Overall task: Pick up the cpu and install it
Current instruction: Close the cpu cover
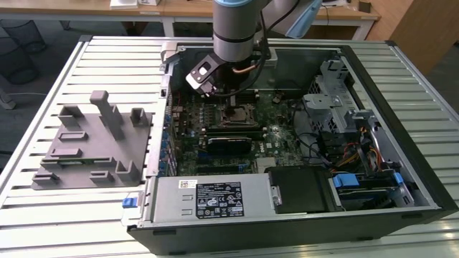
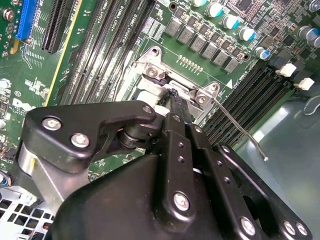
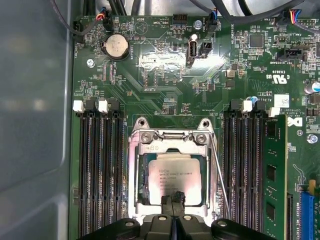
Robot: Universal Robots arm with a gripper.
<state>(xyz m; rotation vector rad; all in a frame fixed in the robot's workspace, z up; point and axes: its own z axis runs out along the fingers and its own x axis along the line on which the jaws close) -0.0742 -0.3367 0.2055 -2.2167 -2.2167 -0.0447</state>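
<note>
The cpu [image 3: 175, 176] lies flat inside the socket frame [image 3: 136, 170], so placing looks done. The gripper [image 3: 173, 198] sits at the cpu's edge, fingers [image 3: 169, 200] pressed together, seemingly holding nothing. Beside the frame, the lever [image 3: 219, 175] is not yet latched.

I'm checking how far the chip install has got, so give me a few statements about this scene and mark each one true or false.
1. The chip lies in the socket on the board. True.
2. The grey tray sits outside the computer case, on the exterior view's left. True.
3. The hand hangs over the grey tray. False: it is inside the case over the socket, with its tips at the chip's edge.
4. The computer case is closed. False: its side is open and the board shows.
</note>
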